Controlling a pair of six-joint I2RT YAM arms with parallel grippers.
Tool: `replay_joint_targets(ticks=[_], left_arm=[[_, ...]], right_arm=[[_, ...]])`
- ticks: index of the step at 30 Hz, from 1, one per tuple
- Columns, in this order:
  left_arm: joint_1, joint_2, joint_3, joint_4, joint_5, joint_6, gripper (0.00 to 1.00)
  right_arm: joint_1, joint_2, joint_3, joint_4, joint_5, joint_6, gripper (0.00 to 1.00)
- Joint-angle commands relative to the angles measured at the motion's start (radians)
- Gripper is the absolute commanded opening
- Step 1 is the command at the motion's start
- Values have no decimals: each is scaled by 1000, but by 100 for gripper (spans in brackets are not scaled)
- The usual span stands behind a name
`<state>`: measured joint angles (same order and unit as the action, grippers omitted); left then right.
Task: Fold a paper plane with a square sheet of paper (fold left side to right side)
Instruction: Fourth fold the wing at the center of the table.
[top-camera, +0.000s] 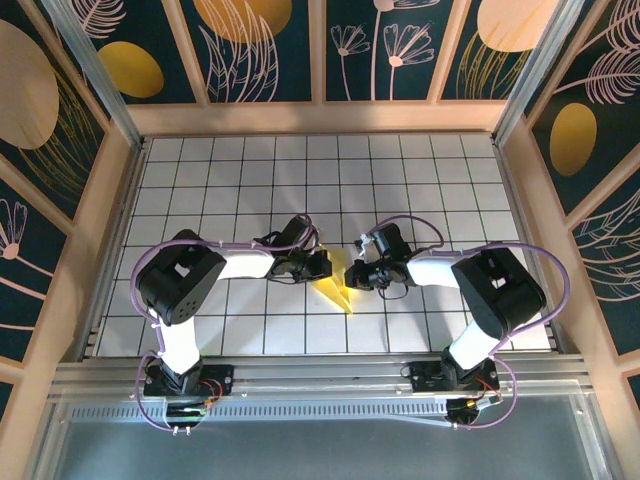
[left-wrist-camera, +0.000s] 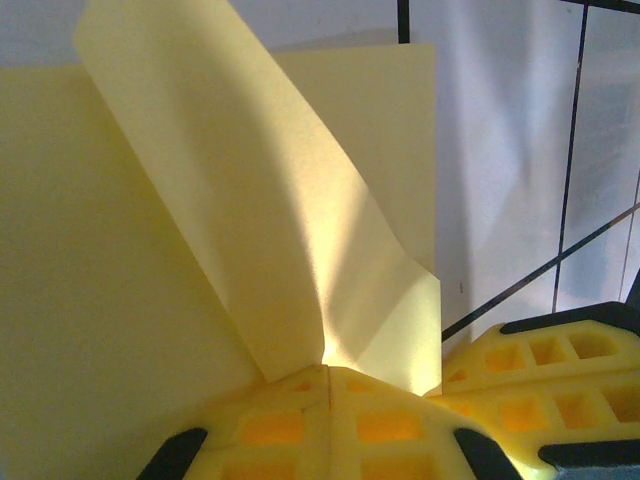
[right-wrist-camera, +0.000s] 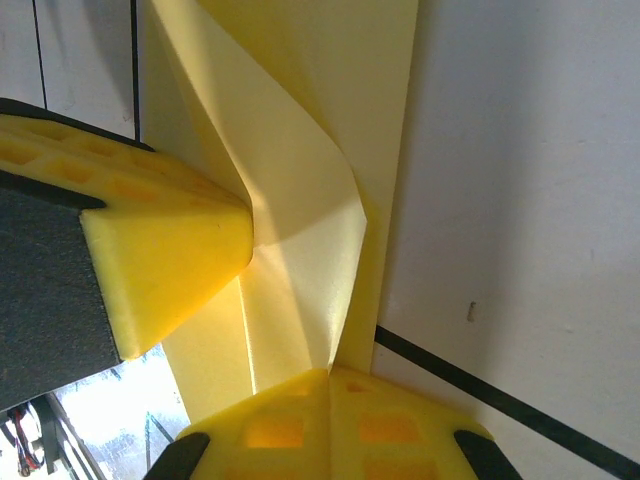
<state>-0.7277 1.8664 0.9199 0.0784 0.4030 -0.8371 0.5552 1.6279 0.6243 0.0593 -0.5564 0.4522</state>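
Near the middle of the white grid table (top-camera: 250, 180) sits the yellow paper (top-camera: 338, 292), folded narrow, its tip pointing toward five o'clock. The left gripper (top-camera: 325, 267) meets it from nine o'clock, the right gripper (top-camera: 350, 276) from three o'clock.

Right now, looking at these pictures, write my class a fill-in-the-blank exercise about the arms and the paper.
The folded paper is ___ in colour.
The left pincer is ___ on it.
The right pincer grips the ___ paper too.
The table bears a black-lined ___.
Missing words: yellow; shut; same; grid.
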Motion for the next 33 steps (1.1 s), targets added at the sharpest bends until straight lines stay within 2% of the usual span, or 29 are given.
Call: replay_joint_targets(ticks=[1, 4, 14, 17, 23, 25, 30, 33], left_arm=[[-4, 42, -24, -44, -47, 18, 2], [-4, 48, -26, -49, -55, 16, 1], [-4, 66, -32, -45, -56, 10, 1], [-4, 68, -34, -43, -56, 10, 1], [-4, 67, -33, -39, -55, 7, 1], [-4, 68, -32, -39, -55, 7, 1], [-4, 65, -31, -42, -56, 7, 1], [-4, 61, -32, -43, -59, 6, 1]], right_arm=[[-3, 15, -11, -115, 76, -12, 0], [-3, 2, 0, -105, 58, -4, 0], [-3, -82, 38, -60, 32, 34, 20], [-41, -120, 39, -55, 29, 43, 25], [-73, -222, 42, -149, 55, 24, 29], [-76, -265, 35, -173, 46, 19, 26], [-60, -339, -32, -135, -88, 60, 3], [-20, -343, -94, -57, -146, 108, 0]])
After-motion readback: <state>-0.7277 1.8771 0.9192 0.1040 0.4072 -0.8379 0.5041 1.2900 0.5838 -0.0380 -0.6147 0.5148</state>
